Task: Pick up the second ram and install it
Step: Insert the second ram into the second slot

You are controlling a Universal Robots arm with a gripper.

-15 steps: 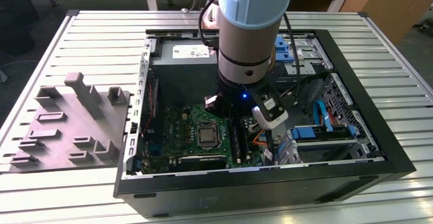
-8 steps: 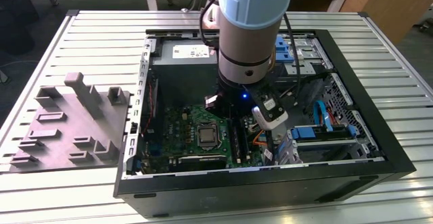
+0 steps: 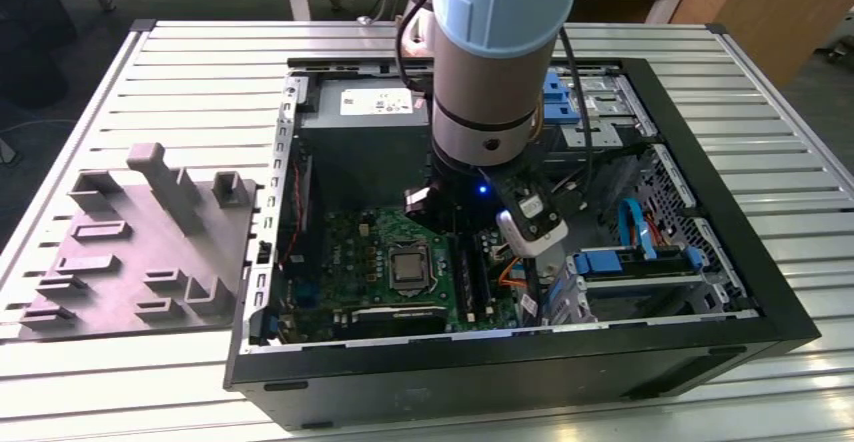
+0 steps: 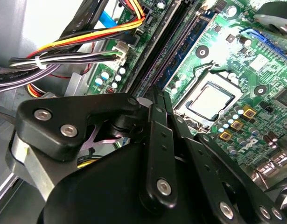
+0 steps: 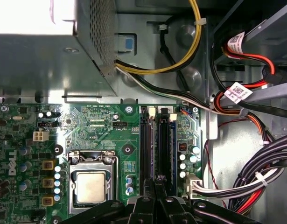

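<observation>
My gripper is low inside the open computer case, right over the memory slots of the green motherboard. Its black fingers are drawn together on the second ram. The ram shows edge-on as a thin dark strip running from the fingertips along a black slot. A blue ram module lies beside it. In the exterior view the arm's wrist hides the fingertips.
The grey holder tray lies on the slatted table at the exterior view's left. The processor socket sits beside the slots. Bundled cables and the power supply crowd the case near the slots.
</observation>
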